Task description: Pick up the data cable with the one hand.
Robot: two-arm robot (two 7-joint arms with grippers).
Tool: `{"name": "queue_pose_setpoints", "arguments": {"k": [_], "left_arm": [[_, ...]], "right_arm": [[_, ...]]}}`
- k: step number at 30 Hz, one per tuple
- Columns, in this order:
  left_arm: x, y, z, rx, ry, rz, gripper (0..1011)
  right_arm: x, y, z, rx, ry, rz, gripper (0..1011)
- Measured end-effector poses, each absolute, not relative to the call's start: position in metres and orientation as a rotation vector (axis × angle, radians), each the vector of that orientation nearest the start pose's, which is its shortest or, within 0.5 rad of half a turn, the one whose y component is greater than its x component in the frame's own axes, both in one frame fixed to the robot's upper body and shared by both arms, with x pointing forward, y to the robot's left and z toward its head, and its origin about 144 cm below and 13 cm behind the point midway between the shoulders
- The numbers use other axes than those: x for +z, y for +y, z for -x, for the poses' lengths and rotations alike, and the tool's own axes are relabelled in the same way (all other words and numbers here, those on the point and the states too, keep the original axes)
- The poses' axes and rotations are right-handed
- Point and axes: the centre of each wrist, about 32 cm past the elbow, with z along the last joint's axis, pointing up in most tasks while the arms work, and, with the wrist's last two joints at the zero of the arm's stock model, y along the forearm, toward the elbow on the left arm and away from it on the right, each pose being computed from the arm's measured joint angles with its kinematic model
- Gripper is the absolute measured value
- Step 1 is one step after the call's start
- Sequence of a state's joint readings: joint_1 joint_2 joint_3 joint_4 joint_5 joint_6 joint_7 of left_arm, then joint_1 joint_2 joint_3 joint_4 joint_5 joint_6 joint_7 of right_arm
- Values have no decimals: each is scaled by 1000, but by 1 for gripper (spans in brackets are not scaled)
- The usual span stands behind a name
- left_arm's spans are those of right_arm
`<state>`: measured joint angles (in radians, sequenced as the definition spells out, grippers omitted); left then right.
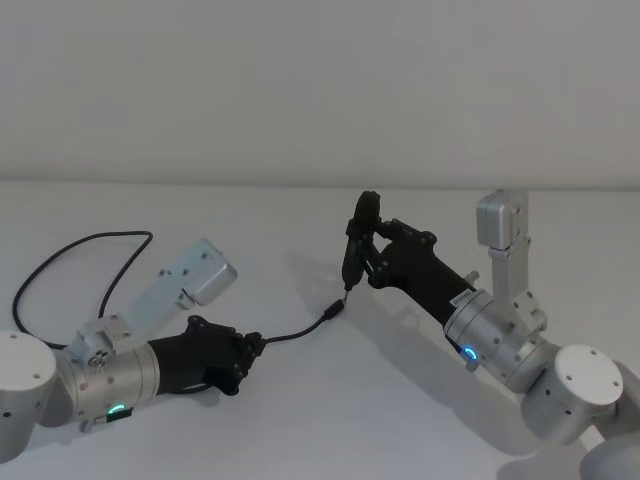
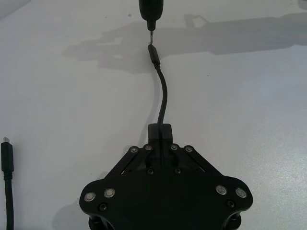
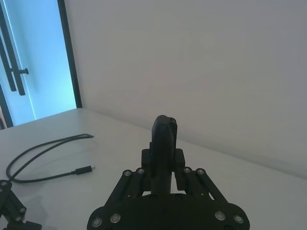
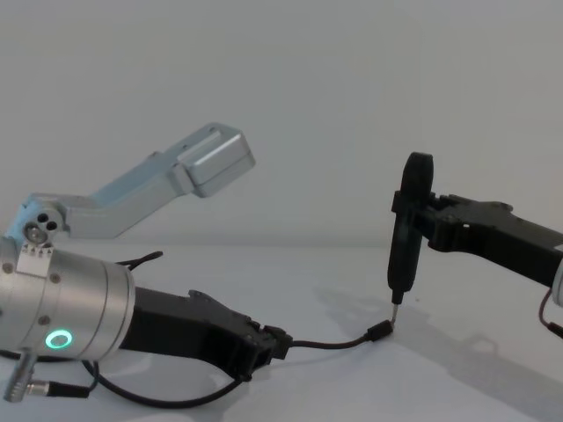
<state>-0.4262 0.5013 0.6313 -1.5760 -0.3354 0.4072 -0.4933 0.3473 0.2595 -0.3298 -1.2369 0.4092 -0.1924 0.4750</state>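
The right end effector (image 3: 163, 165) grips an upright black tool (image 3: 164, 136); the data cable (image 3: 45, 151) loops on the white table (image 3: 110, 153).

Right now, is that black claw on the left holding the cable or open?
Holding: the left gripper is shut on the data cable, whose plug end juts out.

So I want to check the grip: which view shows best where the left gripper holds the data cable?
The left wrist view: the left gripper is shut on the data cable well back from its free plug. Head and chest views show the grasp sidelong; the right wrist view shows the cable's far loop.
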Motion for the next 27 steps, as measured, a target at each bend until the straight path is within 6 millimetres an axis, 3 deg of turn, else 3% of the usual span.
{"name": "queue_pose_setpoints", "arguments": {"k": [27], "left_arm": [[1225, 201, -519, 594, 6, -448, 34]], "right_arm": [[1148, -234, -549, -895, -60, -118, 275]]}}
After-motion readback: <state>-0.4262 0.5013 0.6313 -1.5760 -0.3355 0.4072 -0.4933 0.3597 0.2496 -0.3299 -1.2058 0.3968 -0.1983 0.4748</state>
